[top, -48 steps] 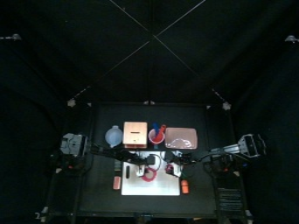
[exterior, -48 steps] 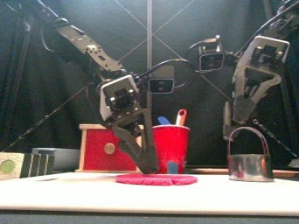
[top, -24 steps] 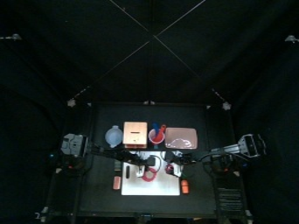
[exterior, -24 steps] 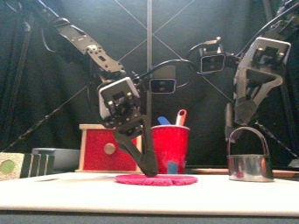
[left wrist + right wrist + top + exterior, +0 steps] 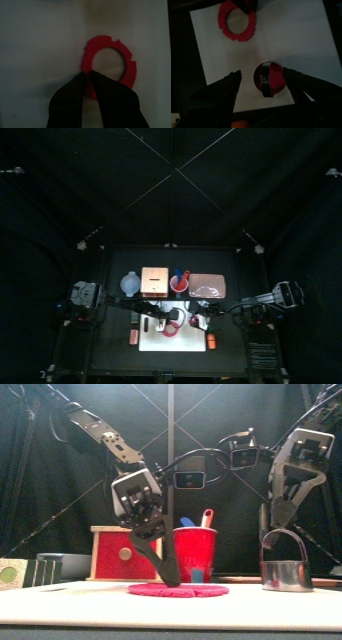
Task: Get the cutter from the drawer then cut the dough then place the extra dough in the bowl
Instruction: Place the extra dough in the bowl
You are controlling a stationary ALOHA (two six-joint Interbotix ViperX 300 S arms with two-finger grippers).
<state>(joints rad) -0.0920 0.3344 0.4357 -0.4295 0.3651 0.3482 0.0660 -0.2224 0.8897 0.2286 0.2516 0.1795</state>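
Note:
A red dough ring (image 5: 177,590) lies flat on the white cutting board (image 5: 154,343). My left gripper (image 5: 168,578) reaches down to the ring, and in the left wrist view its jaws are pinched on the near rim of the dough ring (image 5: 127,70). The round metal cutter (image 5: 285,572) stands on the board's right part, its wire handle arching up. In the right wrist view the cutter (image 5: 270,80) has red dough inside it. My right gripper (image 5: 264,89) hangs just above it, open, with a jaw on either side of the cutter.
Behind the board stand the wooden box with its red drawer front (image 5: 120,552), the red cup with toy knives (image 5: 195,552), the blue-grey bowl (image 5: 130,283) at the back left and the pink tray (image 5: 207,285). A small orange thing (image 5: 134,336) lies right of the board.
My left gripper has leaned a little to the left while staying on the ring's rim. The right gripper has stayed almost still above the cutter.

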